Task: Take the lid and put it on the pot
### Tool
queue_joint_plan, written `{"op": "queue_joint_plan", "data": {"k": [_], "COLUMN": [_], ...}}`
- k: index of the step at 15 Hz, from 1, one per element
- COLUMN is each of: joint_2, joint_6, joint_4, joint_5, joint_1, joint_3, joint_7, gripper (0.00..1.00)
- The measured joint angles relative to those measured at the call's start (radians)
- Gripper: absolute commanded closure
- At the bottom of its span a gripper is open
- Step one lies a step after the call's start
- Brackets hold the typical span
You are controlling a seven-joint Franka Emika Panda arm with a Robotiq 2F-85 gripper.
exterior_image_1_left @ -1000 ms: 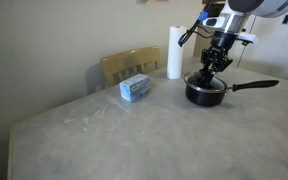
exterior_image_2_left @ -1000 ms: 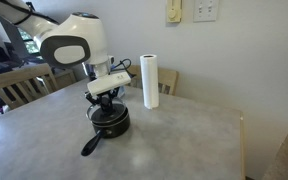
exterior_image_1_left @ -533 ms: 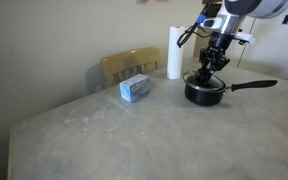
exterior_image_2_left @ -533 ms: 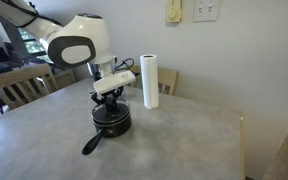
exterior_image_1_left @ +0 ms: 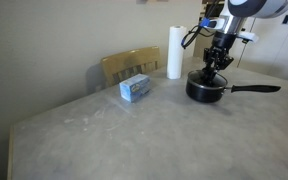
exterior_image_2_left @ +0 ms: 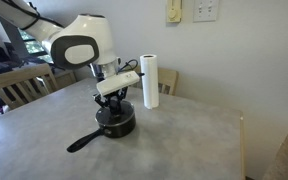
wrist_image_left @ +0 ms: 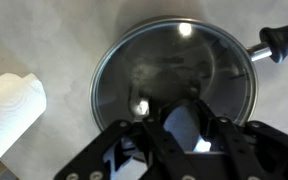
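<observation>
Lid (wrist_image_left: 174, 70) sits on pot (exterior_image_1_left: 206, 90), rim seated evenly in wrist view. Claw (wrist_image_left: 187, 128) is low over the centre and it's most likely clamped. Open fully, lift straight up, no side drag: pot probably slides on counter (exterior_image_1_left: 134, 140).

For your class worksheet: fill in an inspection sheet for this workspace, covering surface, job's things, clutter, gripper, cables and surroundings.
Surface: grey mottled table.
Job's things: lid sits on the pot; the pot's long handle points away from the clutter.
Clutter: paper-towel roll upright beside the pot; blue box further off.
Grippers: gripper right above the lid's centre; partly closed, most likely on the knob.
Cables: black cable loops near the wrist.
Surroundings: wooden chair at the table edge; wall plates.
</observation>
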Motion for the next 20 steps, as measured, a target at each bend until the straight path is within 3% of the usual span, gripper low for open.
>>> {"op": "queue_joint_plan", "data": {"k": [1, 2, 7, 20], "joint_2": [0.001, 0.001, 0.001, -0.133], "joint_6": [0.000, -0.001, -0.011, -0.046], "joint_4": [-0.002, -0.004, -0.014, -0.024], "joint_5": [-0.001, -0.001, 0.003, 0.051], "joint_1": [-0.002, -0.005, -0.008, -0.001], "joint_3": [-0.001, -0.001, 0.004, 0.032], "joint_7": [0.002, 0.003, 0.004, 0.005], "gripper": [0.56, 0.35, 0.02, 0.00]}}
